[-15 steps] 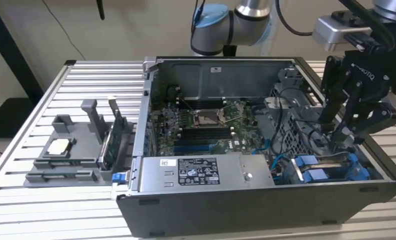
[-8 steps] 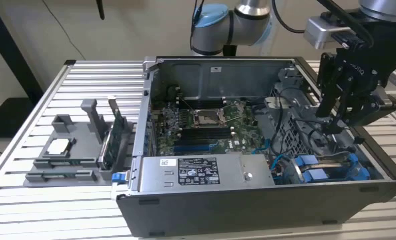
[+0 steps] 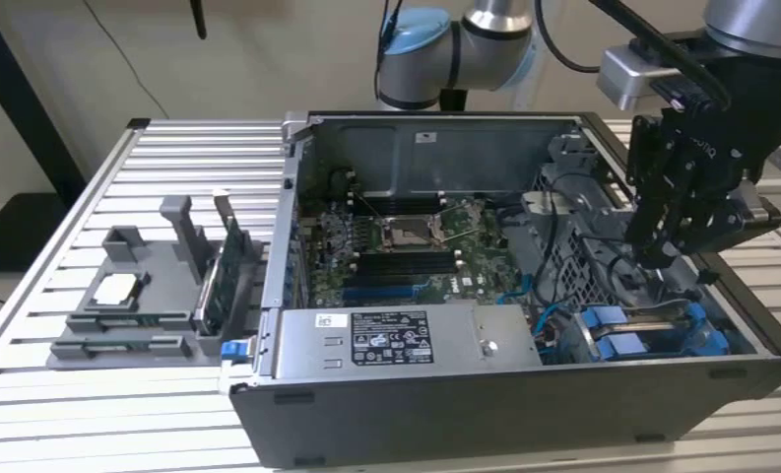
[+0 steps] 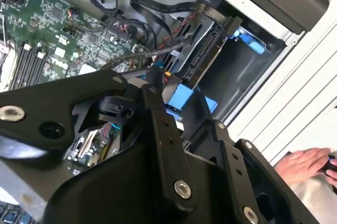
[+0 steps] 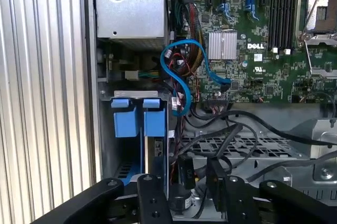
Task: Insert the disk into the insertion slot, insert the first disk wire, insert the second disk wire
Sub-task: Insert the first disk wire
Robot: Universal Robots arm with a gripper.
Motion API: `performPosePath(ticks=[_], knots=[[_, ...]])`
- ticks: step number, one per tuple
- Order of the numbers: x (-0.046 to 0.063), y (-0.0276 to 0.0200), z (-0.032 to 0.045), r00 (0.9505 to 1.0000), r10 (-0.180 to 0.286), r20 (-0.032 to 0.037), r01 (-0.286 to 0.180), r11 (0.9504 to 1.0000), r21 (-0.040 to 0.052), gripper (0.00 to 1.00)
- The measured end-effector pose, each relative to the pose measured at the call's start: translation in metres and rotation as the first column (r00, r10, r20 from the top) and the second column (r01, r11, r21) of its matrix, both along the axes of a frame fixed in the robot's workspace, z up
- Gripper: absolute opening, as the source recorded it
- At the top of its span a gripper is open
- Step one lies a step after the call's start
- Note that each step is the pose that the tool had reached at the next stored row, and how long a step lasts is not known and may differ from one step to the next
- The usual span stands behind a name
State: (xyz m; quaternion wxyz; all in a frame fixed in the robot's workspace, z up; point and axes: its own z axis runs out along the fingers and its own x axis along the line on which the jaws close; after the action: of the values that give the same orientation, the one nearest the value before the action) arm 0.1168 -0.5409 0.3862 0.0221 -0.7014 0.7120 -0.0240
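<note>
The disk (image 5: 156,156) stands edge-on in the insertion slot (image 5: 120,153), and the two blue tabs (image 5: 139,116) of its carrier show at the slot's mouth. In the exterior view the slot (image 3: 642,333) is the blue-railed bay at the near corner of the open case, on the exterior view's right. My gripper (image 3: 660,258) hangs just above the case behind that bay. In the first wrist view the gripper (image 5: 189,199) is right beside the disk, over two black wire connectors (image 5: 186,174) (image 5: 216,170). The blue carrier (image 4: 181,98) also appears in the second wrist view.
A light-blue cable (image 5: 174,66) and loose black cables cross the case floor beside the motherboard (image 3: 404,246). The silver power supply (image 3: 390,340) fills the front. A grey tray (image 3: 127,305) with an upright green card (image 3: 232,266) sits on the slatted table (image 3: 101,414). A hand (image 4: 303,163) rests outside the case.
</note>
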Motion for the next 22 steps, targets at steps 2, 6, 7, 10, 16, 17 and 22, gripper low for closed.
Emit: performPosePath(ticks=[2,6,7,10,16,17,22], knots=[[0.0,-0.002,0.0,1.0,0.0,-0.0001,0.0,1.0,0.0,0.38],[0.0,-0.0043,-0.0007,1.0,0.0,-0.0001,0.0,1.0,0.0004,0.31],[0.0,-0.0045,-0.001,1.0,0.0,0.0,0.0,1.0,0.0004,0.31],[0.0,-0.0046,-0.0016,1.0,0.0,0.0,0.0,1.0,-0.0001,0.29],[0.0001,-0.0051,-0.0033,1.0,-0.001,0.0,0.001,1.0,-0.0014,0.2],[0.0003,-0.0057,-0.0034,1.0,-0.001,0.0001,0.001,1.0,-0.0022,0.19],[0.0028,-0.0088,-0.0054,1.0,-0.005,0.0001,0.005,1.0,-0.0032,0.19]])
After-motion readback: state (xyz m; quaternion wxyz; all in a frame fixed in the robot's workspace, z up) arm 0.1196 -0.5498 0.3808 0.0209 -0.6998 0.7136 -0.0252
